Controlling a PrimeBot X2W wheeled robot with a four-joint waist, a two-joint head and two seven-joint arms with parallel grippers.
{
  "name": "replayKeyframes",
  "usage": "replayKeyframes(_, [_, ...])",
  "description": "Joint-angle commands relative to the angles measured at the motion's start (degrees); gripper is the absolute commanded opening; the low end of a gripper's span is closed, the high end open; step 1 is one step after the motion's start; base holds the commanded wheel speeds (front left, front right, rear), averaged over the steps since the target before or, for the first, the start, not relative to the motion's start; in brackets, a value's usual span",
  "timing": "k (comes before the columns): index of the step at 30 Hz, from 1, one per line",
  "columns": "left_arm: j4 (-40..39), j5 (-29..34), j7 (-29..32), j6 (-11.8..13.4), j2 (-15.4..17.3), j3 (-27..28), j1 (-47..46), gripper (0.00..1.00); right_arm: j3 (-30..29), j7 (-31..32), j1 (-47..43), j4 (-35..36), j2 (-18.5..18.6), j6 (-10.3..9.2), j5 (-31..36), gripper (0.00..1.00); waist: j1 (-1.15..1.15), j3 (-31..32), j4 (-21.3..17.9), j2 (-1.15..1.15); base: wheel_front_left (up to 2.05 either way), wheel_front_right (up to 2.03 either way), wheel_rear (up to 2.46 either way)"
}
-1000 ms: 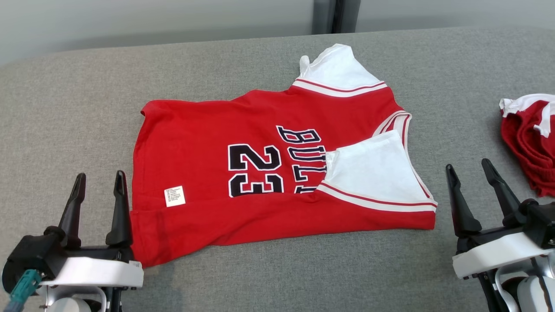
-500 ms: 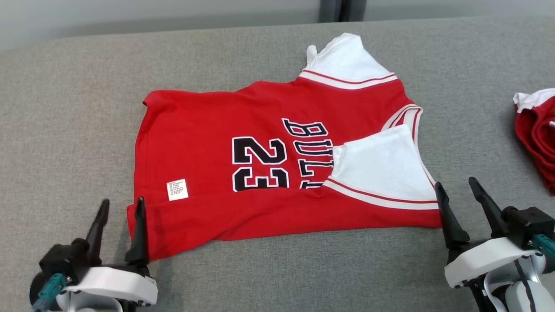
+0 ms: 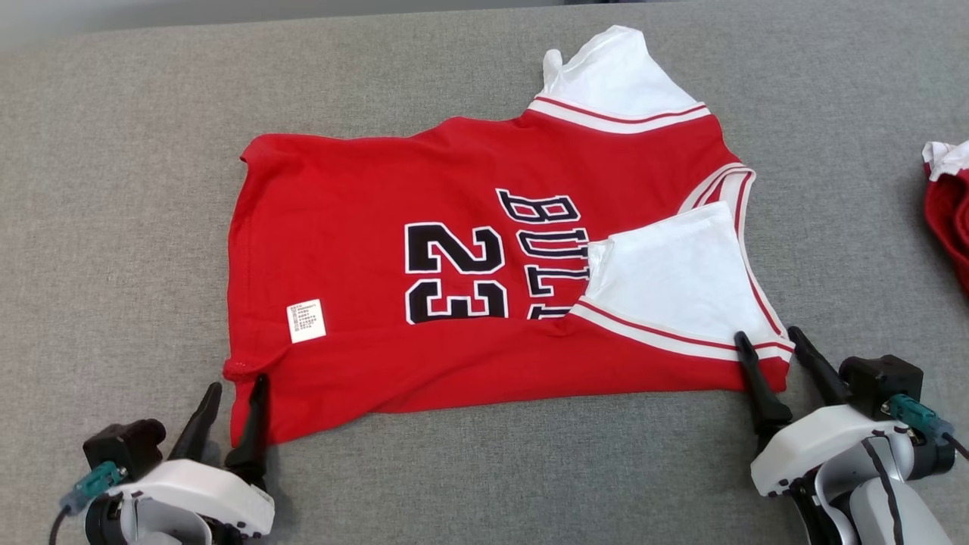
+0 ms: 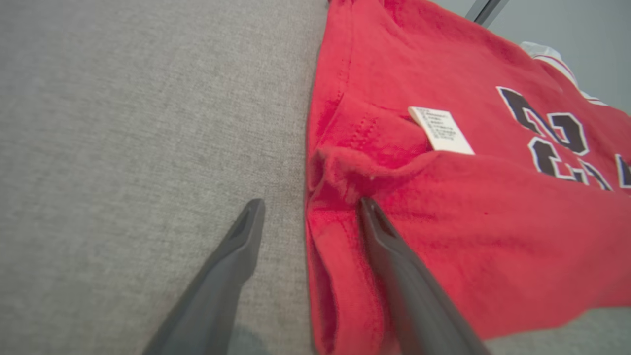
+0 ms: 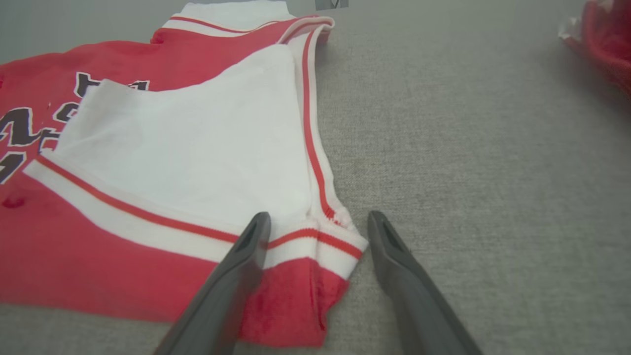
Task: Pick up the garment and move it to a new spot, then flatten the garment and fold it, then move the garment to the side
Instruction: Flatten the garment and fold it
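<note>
Presently, your holdings, from the fingers outward:

1. Left pincer: jaws wide, holding nothing. You have it low at the jersey's near left corner. In the left wrist view one finger lies over the rumpled red hem and the other over bare grey, so the edge sits between them. That placement looks meant for a pinch on this corner.

2. Right pincer: jaws wide, also empty. It straddles the near right corner, where the white-and-red striped band ends. One finger is over the band, the other over the surface just beside it. It is probably paired with item 1 so that both near corners rise together.

3. Jersey: red, lying sideways mid-surface, hem towards your left and neck towards your right. It is mostly flat, with its black number and letters facing up.
   - Label: white, lying on the red near the left corner.
   - White panel: turned over part of the lettering. A second white piece juts out at the far side.
   - The near left hem is bunched, so expect extra layers in that pinch.

4. Second red garment: heaped at the far right, well apart. It is likely parked there to stay out of the working area.
</note>
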State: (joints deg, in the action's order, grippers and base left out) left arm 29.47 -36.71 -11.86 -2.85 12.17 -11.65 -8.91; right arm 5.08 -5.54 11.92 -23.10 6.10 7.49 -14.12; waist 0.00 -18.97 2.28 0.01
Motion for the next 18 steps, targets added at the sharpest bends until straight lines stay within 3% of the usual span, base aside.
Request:
replayKeyframes(1, [4.39,-1.19,5.99,-0.66,-1.33,-1.95,0.76,0.00,1.04,1.29,-0.57,-1.79,-0.24,-0.01,-0.79,0.47,0.00,0.04,-0.01,-0.01,0.00,0.00,0.00])
replayKeyframes(2, [4.95,-1.42,6.37,-1.16,-1.30,-2.19,0.56,0.00,1.29,1.58,-0.75,-2.08,-0.25,-0.02,-1.22,0.00,0.00,0.12,0.01,-0.01,0.00,0.00,0.00])
replayKeyframes(8, [2.92,-1.98,6.67,-1.98,2.58,-1.45,2.16,0.00,0.52,1.74,-5.08,3.08,0.84,-0.08,-4.30,0.00,0.00,1.21,0.31,-0.01,0.00,0.00,0.00])
replayKeyframes(18, [-10.07,-2.78,11.86,2.16,7.13,-0.08,10.17,0.00,-3.95,7.25,-18.11,18.06,-0.52,-0.10,-4.08,0.00,0.00,2.63,-0.13,-0.01,0.00,0.00,0.00])
